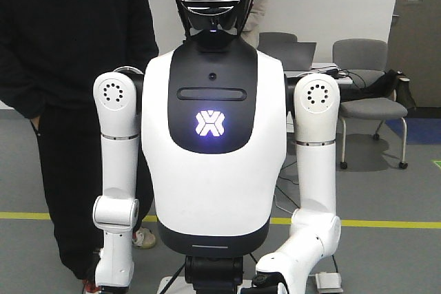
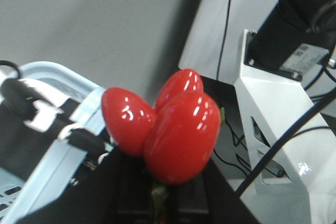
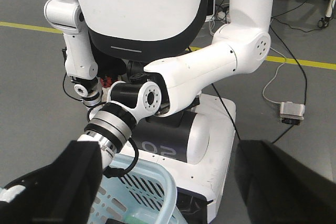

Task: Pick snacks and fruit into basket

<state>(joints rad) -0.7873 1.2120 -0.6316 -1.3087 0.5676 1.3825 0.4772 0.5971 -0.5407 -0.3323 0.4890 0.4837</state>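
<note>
A glossy red fruit (image 2: pixel 178 135) with three rounded lobes fills the middle of the left wrist view. My left gripper (image 2: pixel 160 190) is shut on it, with the green stem pinched between the dark fingers. The pale blue basket (image 2: pixel 50 156) lies just to its left. In the right wrist view my right gripper (image 3: pixel 168 192) stands open, its black fingers (image 3: pixel 47 187) wide apart over the basket's rim (image 3: pixel 160 179). My left arm's wrist (image 3: pixel 113 121) reaches down beside that rim. Something pale green shows inside the basket, too little to name. The snacks are out of view.
My white mobile base (image 3: pixel 210 129) stands right behind the basket. A grey foot pedal (image 3: pixel 292 111) with its cable lies on the floor on this side of a yellow line (image 3: pixel 294 62). A person in black (image 1: pixel 69 67) stands behind me, with office chairs (image 1: pixel 365 80) further back.
</note>
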